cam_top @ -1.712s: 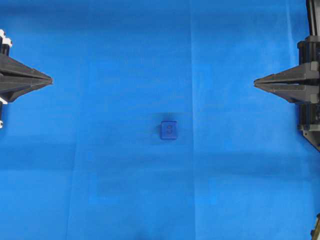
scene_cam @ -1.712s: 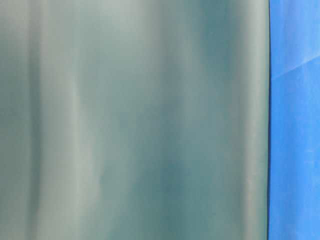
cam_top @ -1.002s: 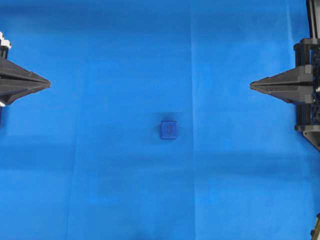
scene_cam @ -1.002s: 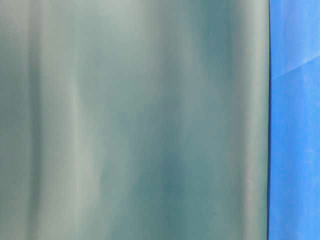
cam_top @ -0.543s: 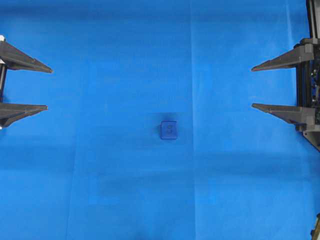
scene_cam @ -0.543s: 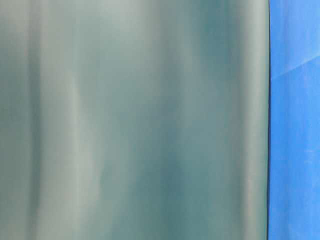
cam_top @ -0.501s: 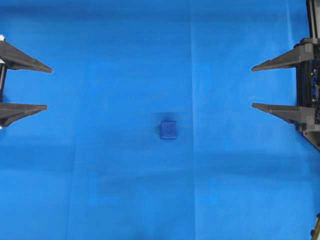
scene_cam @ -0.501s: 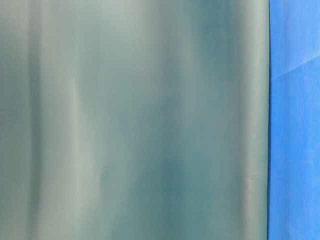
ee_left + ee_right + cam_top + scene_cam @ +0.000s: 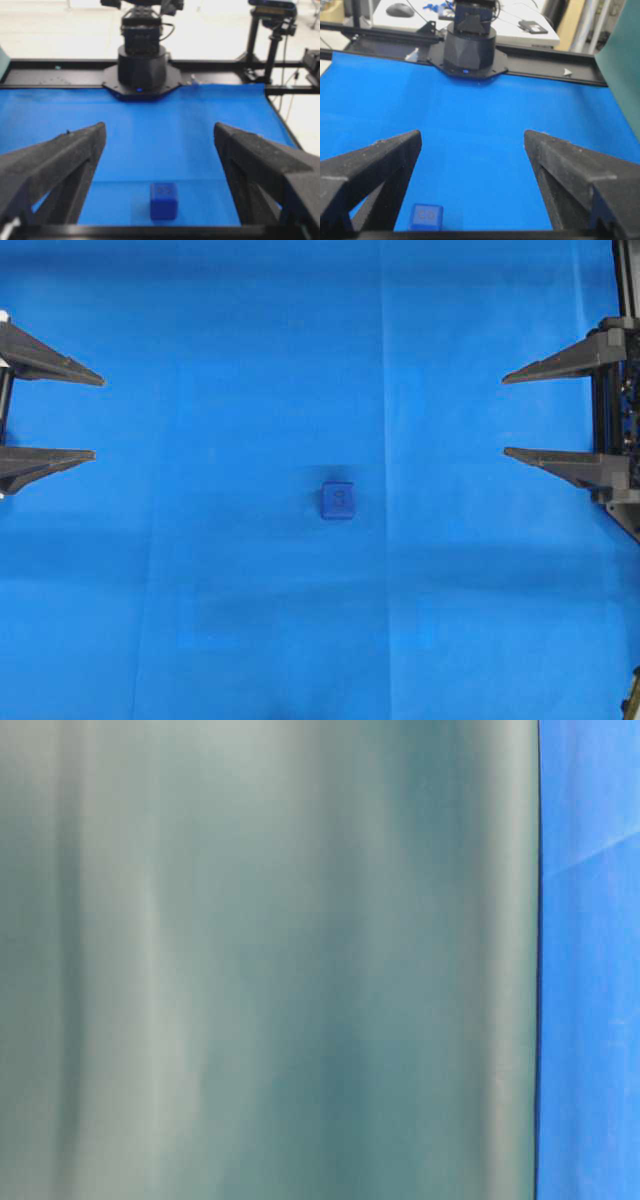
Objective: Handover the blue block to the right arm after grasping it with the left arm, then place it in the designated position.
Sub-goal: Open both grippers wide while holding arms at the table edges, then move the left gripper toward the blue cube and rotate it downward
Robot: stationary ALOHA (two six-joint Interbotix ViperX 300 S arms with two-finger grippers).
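Bright blue cloth [image 9: 250,340] covers the whole work surface, creased in faint straight fold lines. Near its middle sits the blue block [image 9: 338,500], a small dark-blue cube with rounded edges and a faint embossed mark on its top face, darker than the cloth beneath it. Nothing touches it.

Left of the block, at the picture's edge and a little above its level, is the left gripper [image 9: 96,418], two pointed black fingers spread wide and holding nothing. Right of the block, at the opposite edge, the right gripper [image 9: 503,414] mirrors it, its two pointed black fingers also spread wide and empty. Both are well apart from the block.

From the left wrist camera the block [image 9: 163,200] lies low and central between the parted fingers, with the round black base [image 9: 142,65] of the opposite arm beyond it. The table-level view shows only a blurred grey-green panel [image 9: 270,960] and a strip of bright blue cloth along its right side.

Judged from this, the step in hand is the left arm's approach. It should go well if the left gripper keeps the block centred between its fingers, descends squarely over flat opposite faces, and closes only once both fingers flank it, leaving exposed faces for the right gripper.
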